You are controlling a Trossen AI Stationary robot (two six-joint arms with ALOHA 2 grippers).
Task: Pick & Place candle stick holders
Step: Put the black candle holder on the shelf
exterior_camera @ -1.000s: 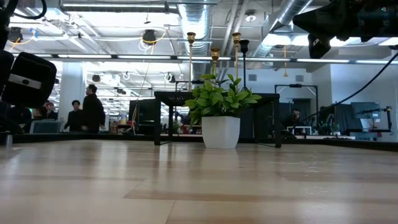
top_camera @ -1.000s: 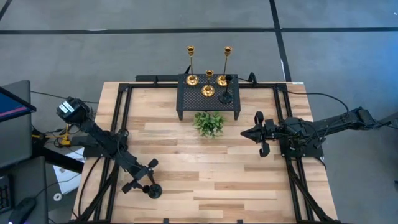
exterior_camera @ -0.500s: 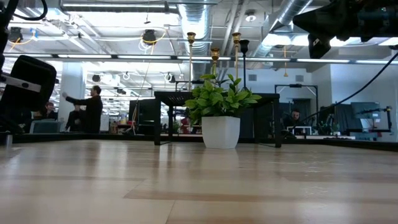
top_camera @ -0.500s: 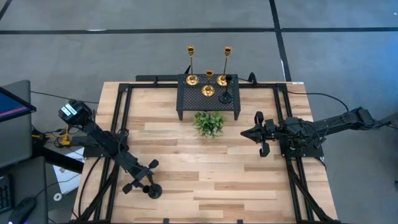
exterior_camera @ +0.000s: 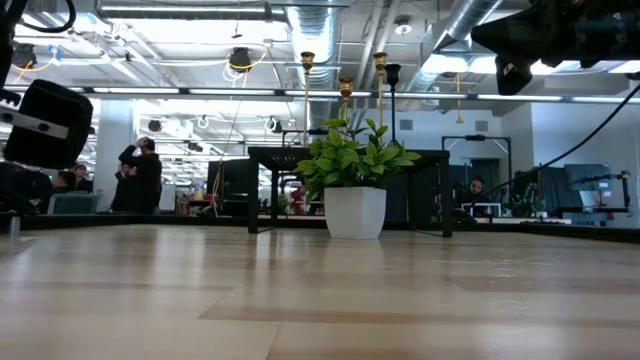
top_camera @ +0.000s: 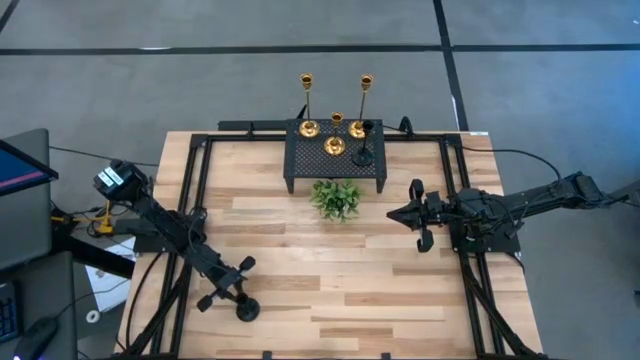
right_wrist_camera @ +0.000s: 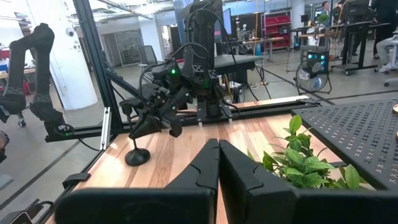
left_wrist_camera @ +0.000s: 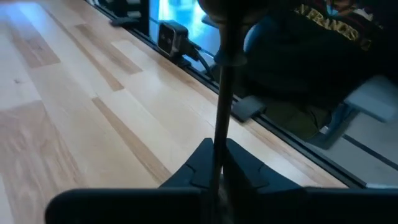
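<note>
My left gripper [top_camera: 237, 298] is near the table's near left and is shut on a short black candle stick holder [top_camera: 246, 310], which also shows in the right wrist view [right_wrist_camera: 134, 146]. Two tall gold holders [top_camera: 306, 82] [top_camera: 366, 84], a short gold one [top_camera: 335, 146] and a second black one [top_camera: 363, 155] stand by their round bases on the black mesh stand [top_camera: 310, 162] at the far middle. My right gripper [top_camera: 392, 213] is shut and empty over the table's right part. My left gripper pinches the black holder's thin stem [left_wrist_camera: 219, 134] between its two fingers, about midway up. The fingers slant down from the table's far left and lie across the stem. The holder stands nearly upright, its round base [right_wrist_camera: 137, 157] at the table top; whether it touches, I cannot tell.
A small green plant in a white pot [top_camera: 336, 198] stands just in front of the mesh stand. Black frame rails [top_camera: 195, 200] run along both sides of the table. People and another arm show in the room beyond the table.
My left arm has barely moved, and its gripper has just closed from about half open on the black holder, which has stayed upright in place.
</note>
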